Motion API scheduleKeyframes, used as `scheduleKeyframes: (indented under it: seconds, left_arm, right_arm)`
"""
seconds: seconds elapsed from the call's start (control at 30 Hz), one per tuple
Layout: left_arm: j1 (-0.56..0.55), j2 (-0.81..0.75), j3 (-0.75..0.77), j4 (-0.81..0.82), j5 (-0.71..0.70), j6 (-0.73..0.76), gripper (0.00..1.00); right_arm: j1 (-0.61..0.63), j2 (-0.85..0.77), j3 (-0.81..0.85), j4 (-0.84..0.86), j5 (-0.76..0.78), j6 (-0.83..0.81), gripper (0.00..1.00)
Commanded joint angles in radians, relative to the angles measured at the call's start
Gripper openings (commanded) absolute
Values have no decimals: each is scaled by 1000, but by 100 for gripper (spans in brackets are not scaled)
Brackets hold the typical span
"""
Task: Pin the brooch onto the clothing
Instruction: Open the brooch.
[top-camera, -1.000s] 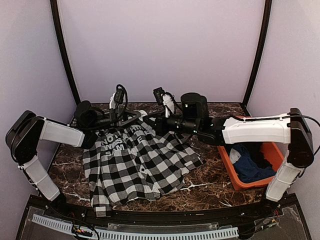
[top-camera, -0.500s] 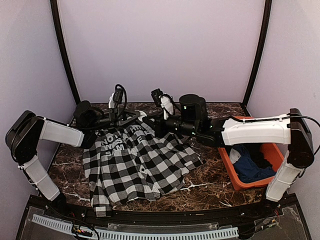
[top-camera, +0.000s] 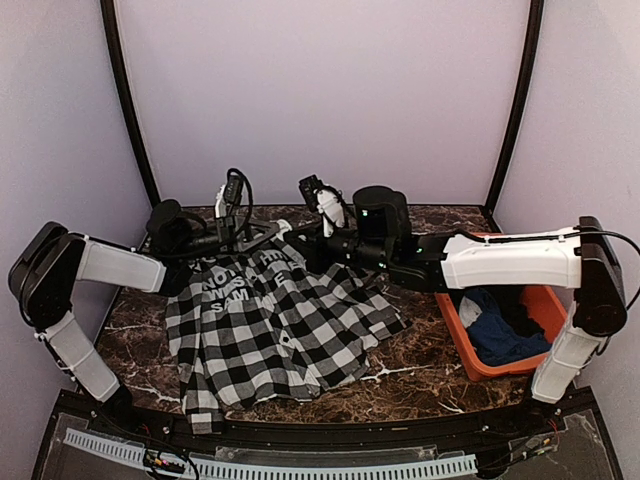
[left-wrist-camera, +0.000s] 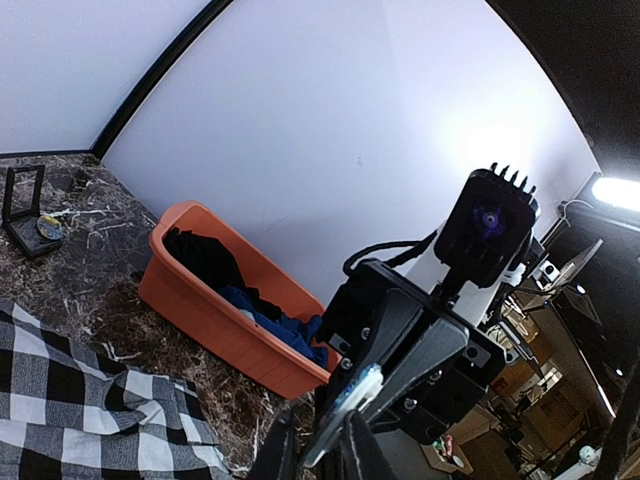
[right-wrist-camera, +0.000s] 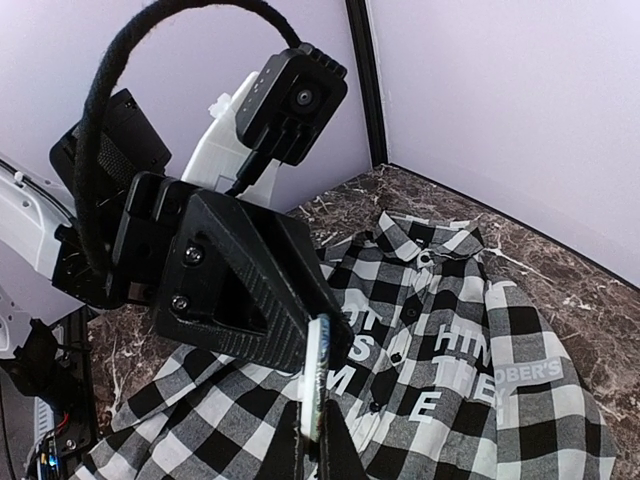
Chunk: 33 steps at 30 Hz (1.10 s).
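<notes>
My right fingers (right-wrist-camera: 288, 452) pinch the brooch (right-wrist-camera: 316, 380) edge-on above the shirt (right-wrist-camera: 440, 380), presenting it to my left fingers (left-wrist-camera: 272, 455). Whether those grip it I cannot tell.

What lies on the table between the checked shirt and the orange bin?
Only bare marble tabletop separates shirt and bin, shown in the top view.

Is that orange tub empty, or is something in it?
Not empty: the orange plastic tub holds crumpled dark blue and black garments.
</notes>
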Motion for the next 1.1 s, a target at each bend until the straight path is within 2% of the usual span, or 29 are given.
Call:
scheduleKeyframes:
  seconds: [0.0, 0.1, 0.23, 0.53, 0.77, 0.9, 1.07]
  left_arm:
    - [-3, -58, -1, -97, -3, 38, 11]
    - [-3, -62, -2, -109, -6, 47, 4]
    - [-4, -74, -1, -164, -17, 83, 1]
    - [-47, -161, 43, -552, -98, 365, 1]
    - [-74, -178, 76, -646, -85, 451, 1]
    - [-106, -184, 108, -754, -84, 535, 3]
    - [-130, -187, 114, -756, -68, 558, 8]
  right_arm:
    - [29, 33, 41, -11, 14, -53, 0]
    - [37, 43, 52, -16, 22, -60, 0]
    - [53, 59, 78, -40, 57, -69, 0]
    - [74, 91, 135, -57, 96, -97, 0]
    - [75, 99, 154, -55, 87, -102, 0]
    - [76, 96, 156, -53, 81, -103, 0]
    - [77, 96, 155, -46, 60, -94, 0]
